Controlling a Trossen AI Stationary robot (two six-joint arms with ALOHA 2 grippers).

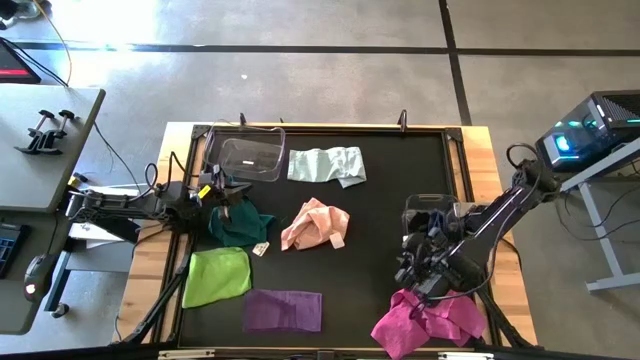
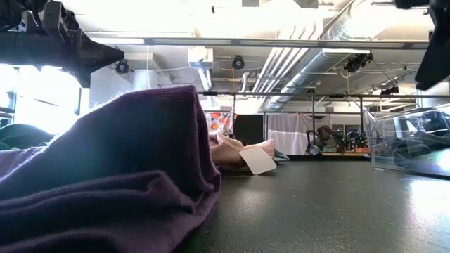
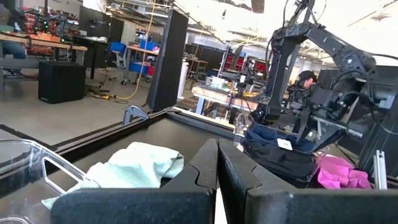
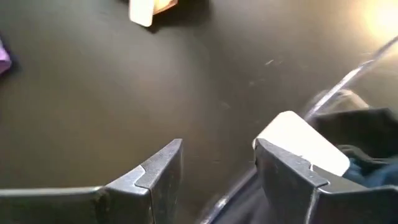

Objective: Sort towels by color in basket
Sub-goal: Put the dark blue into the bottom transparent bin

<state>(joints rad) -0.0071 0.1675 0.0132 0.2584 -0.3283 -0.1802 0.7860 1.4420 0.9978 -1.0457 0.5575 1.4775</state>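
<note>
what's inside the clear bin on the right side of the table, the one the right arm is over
The right-hand clear bin holds dark cloth: navy folds with a white tag, black beneath. The open right gripper hovers at its rim. How many towels are piled there, the arm hides.

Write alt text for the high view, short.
Overhead view of a black table with towels spread out: mint, peach-pink, dark teal, lime green, purple and magenta. The right gripper is open at the rim of the right-hand clear bin; the left gripper is shut beside a clear plastic bin.
</note>
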